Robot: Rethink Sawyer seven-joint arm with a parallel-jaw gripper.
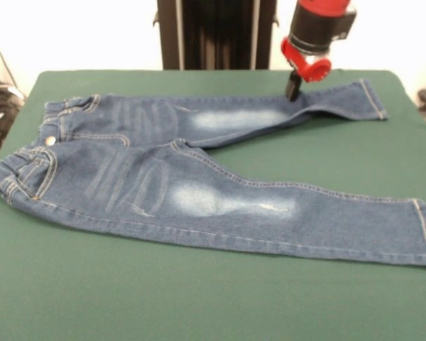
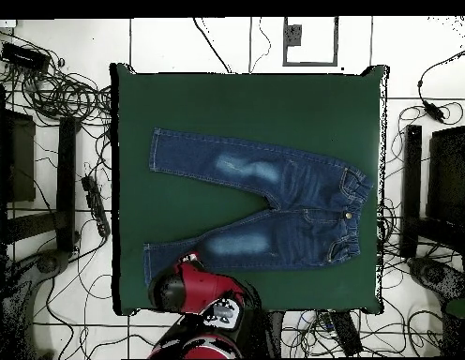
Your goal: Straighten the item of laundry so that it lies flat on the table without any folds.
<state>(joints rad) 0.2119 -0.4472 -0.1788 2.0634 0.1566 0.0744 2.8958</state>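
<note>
The dark blue jeans [image 1: 163,177] lie spread on the green table [image 1: 199,298], waistband at the left, both legs running right. The near leg lies flat, with a faded patch at the thigh. The far leg bears a small crease where my gripper [image 1: 292,88] comes down onto it, short of its hem. Whether the gripper holds the cloth does not show. In the overhead view the jeans [image 2: 274,202] lie mid-table [image 2: 246,103], waistband at the right, and my red arm [image 2: 191,286] covers the gripper at the lower leg's left end.
The black pedestal [image 1: 216,32] stands behind the table's far edge. Cables [image 2: 67,94] and dark racks [image 2: 16,155] lie on the floor around the table. Bare green cloth lies on every side of the jeans.
</note>
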